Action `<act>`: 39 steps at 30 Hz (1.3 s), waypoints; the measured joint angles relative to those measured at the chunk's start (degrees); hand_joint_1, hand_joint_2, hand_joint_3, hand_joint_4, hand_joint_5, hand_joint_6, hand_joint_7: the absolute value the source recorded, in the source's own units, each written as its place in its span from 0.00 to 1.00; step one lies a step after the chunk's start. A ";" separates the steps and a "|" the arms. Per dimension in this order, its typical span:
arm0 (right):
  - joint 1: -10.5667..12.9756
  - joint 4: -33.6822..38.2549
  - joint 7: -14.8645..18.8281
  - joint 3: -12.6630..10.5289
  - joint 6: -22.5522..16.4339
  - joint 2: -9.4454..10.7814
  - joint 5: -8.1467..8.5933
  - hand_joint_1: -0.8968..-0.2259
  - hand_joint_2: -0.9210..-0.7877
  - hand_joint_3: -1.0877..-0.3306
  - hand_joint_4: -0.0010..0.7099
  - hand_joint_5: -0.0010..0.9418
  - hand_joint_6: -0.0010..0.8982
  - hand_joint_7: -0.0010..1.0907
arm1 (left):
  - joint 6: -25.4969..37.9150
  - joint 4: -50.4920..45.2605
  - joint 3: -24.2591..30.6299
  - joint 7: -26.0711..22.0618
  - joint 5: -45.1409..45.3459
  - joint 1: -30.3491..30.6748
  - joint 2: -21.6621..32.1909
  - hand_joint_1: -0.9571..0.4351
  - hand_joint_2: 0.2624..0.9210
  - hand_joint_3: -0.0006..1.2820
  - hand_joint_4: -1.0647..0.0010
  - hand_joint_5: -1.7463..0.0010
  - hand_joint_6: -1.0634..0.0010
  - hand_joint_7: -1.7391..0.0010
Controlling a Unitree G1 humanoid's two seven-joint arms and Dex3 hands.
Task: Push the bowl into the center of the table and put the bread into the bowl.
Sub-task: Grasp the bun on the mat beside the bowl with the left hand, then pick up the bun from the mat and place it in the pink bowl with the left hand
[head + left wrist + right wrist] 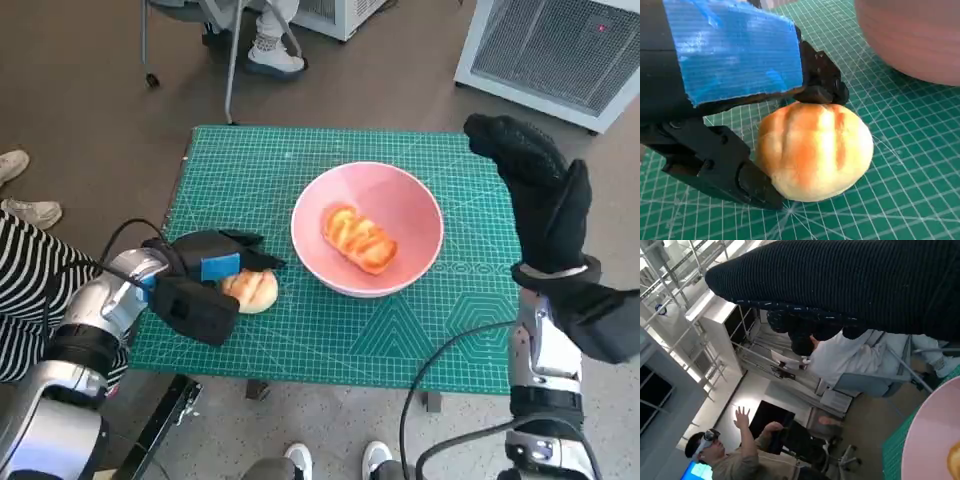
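A pink bowl (405,200) stands near the middle of the green cutting mat (330,335) and holds a glazed bread (358,238). To its left a round bread roll (252,290) lies on the mat. My left hand (205,280) closes around the roll: in the left wrist view the fingers (822,90) touch the roll (815,150) on one side and the thumb presses the other. The bowl's wall (915,40) rises just beyond it. My right hand (540,190) is raised over the table's right edge, fingers stretched out, holding nothing. The right wrist view shows the glove (850,285) and the bowl's rim (935,440).
A person in striped clothing (25,290) sits close at the left, shoes (30,212) beside. More feet (300,460) show at the table's front edge. A chair and a foot (270,55) stand behind the table, a white unit (560,50) at back right. A person wearing a headset (715,452) raises a hand.
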 measured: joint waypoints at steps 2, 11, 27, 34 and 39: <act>0.00 -0.01 -0.05 -0.03 -0.13 -0.14 -0.06 0.25 0.00 0.51 0.24 0.00 0.00 0.52 | -0.12 0.01 -0.36 0.69 0.56 0.03 0.20 0.65 0.98 0.07 0.33 0.51 0.44 0.34; 0.19 0.01 -0.55 -0.02 -0.67 -0.28 -0.20 0.25 0.00 0.51 0.24 0.00 0.00 0.51 | -3.62 -4.15 1.41 -0.06 -2.65 1.99 2.32 0.69 0.99 0.06 0.32 0.38 0.43 0.29; 0.13 0.56 -1.16 0.40 -1.07 -0.31 -0.32 0.25 0.00 0.50 0.24 0.00 0.00 0.52 | -3.10 -21.28 12.50 -10.63 -17.73 5.94 6.91 0.69 1.00 0.06 0.39 0.32 0.38 0.34; 0.13 0.62 -1.20 0.47 -1.07 -0.31 -0.31 0.25 0.00 0.50 0.24 0.00 0.00 0.52 | -2.32 -26.14 16.01 -12.11 -22.09 4.71 6.80 0.69 1.00 0.08 0.42 0.30 0.41 0.31; 0.12 0.95 -1.22 0.47 -1.13 -0.30 -0.29 0.25 0.00 0.50 0.24 0.00 0.00 0.52 | -1.23 -27.89 16.92 -12.22 -23.05 1.90 4.75 0.69 1.00 0.08 0.42 0.29 0.43 0.31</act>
